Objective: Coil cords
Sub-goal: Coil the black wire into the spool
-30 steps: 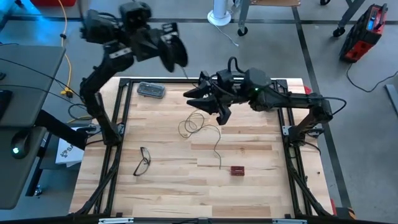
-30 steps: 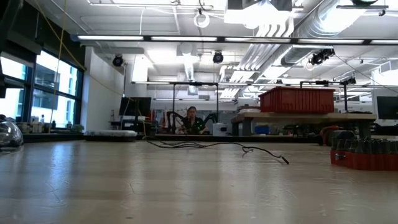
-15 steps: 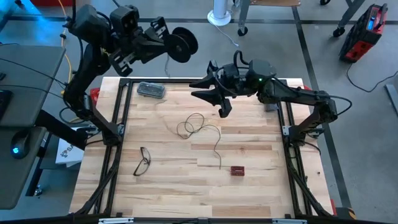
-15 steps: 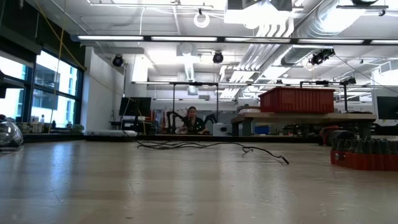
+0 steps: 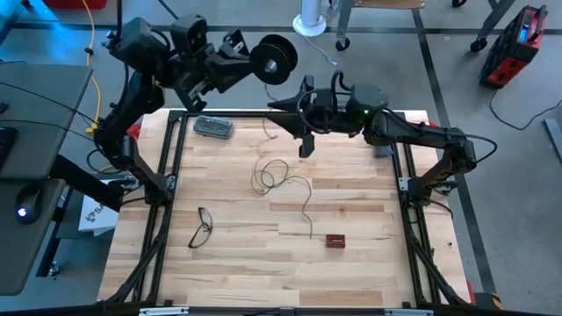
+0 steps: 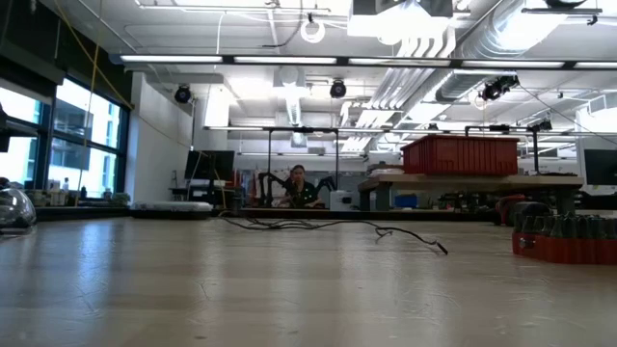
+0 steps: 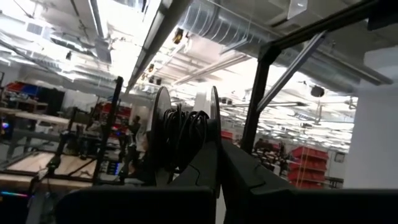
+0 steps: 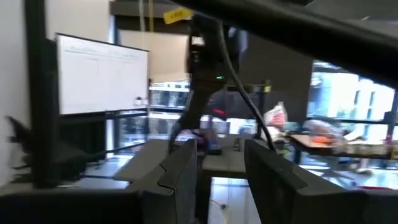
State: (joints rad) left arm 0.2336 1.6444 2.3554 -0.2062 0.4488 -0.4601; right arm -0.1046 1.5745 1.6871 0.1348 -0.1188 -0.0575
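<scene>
The small black reel (image 5: pixel 277 60), pale at its centre, is held high beyond the table's far edge by my left gripper (image 5: pixel 250 60), which is shut on it. Dark wire is wound on the reel (image 7: pixel 186 134). The rest of the thin dark wire (image 5: pixel 274 174) lies in loose loops on the middle of the table, with a tail (image 5: pixel 308 215) running toward the near edge. It shows as a low dark line (image 6: pixel 328 226) in the low view. My right gripper (image 5: pixel 294 123) hovers open above the far edge, right of the reel, with nothing seen between its fingers (image 8: pixel 180 168). My left gripper holds the reel at its edge (image 7: pixel 213 146), where the two fingers close together from the table's left side. The reel is lifted clear, high over the far edge, one flat face turned up. Which part lies between the fingertips, the fingers themselves hide.
Black-framed eyeglasses (image 5: pixel 201 226) lie near the table's left side. A small red block (image 5: pixel 335 240) sits near the wire's tail, and a dark flat case (image 5: pixel 213 127) lies at the far left. A thick yellow cable (image 5: pixel 92 79) hangs off the table's left.
My left gripper has carried the reel toward the table's right and turned it, so its round face now looks up. My right gripper has drawn back toward the far edge and rolled about its own line. The wire loops on the table have stayed about where they were.
</scene>
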